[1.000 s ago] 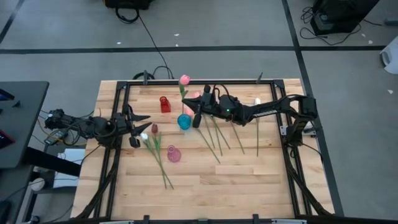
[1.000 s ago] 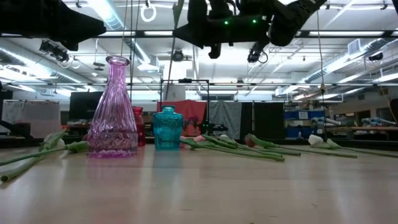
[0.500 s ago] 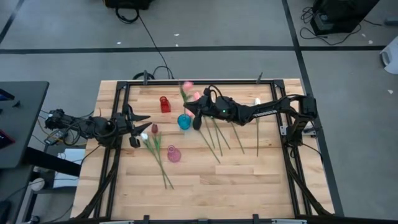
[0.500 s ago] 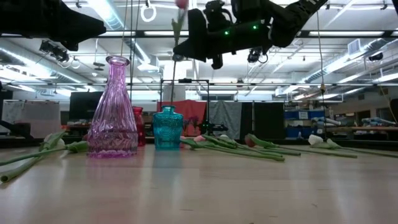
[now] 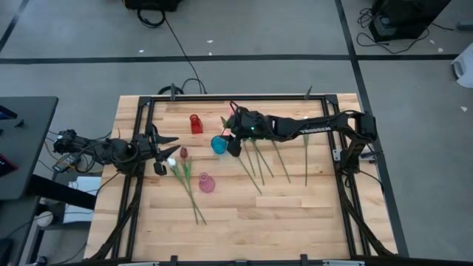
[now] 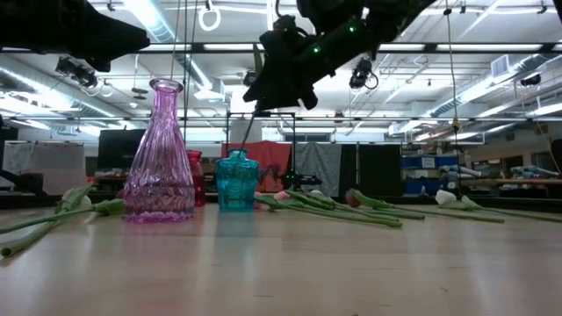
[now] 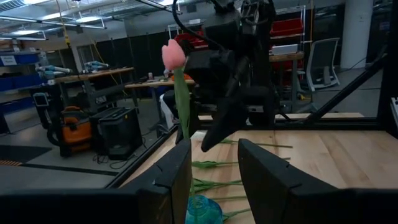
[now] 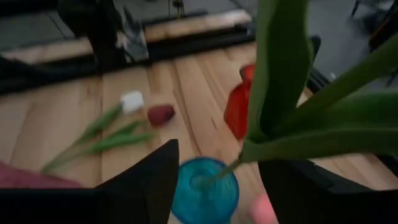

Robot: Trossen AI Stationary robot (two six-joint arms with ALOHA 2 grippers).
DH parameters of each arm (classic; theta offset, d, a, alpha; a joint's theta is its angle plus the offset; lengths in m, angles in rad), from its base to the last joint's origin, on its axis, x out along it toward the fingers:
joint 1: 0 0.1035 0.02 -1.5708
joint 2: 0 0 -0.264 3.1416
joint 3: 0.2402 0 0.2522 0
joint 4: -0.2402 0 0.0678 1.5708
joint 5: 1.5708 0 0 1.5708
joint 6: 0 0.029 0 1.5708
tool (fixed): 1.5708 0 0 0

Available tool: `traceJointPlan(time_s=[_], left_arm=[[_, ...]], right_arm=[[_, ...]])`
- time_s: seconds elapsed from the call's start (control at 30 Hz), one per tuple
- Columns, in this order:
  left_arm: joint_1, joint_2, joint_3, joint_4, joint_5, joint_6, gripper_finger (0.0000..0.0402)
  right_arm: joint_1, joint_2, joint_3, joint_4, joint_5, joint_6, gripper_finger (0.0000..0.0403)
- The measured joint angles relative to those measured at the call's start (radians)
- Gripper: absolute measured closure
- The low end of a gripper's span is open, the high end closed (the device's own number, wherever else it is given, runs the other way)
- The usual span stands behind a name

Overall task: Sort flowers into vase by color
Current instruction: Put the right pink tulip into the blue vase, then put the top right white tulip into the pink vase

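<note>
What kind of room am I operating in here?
Probably a robotics lab or workshop: workbenches with equipment, an office chair, ceiling strip lights, cables on a taped grey floor.

Stem (image 6: pixel 247 132) above teal vase (image 6: pixel 236 180)

— Table (image 5: pixel 295 214)? I see pale wood planks, smooth, slight sheen.
— Vases: I note glossy ribbed pink glass (image 6: pixel 159 158), teal glass (image 6: pixel 236 180) likewise. Black frame (image 5: pixel 347 214) reads matt metal.
</note>
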Motion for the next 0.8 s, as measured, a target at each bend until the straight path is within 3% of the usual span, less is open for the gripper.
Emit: traceJointPlan(time_s=[0.2, 0.57, 0.8], left_arm=[[0.0, 0.0, 0.0, -0.011, 0.0, 0.0, 0.0264], [0.0, 0.0, 0.001, -0.031, -0.009, -0.026, 0.0264], [0.0, 0.0, 0.002, -0.029, -0.009, -0.052, 0.0264]], right_arm=[[0.006, -0.011, 0.108, -0.289, 0.019, -0.008, 0.015], [0.108, -0.183, 0.12, -0.558, 0.265, 0.071, 0.0147], [0.195, -0.261, -0.032, -0.641, 0.369, 0.243, 0.0151]])
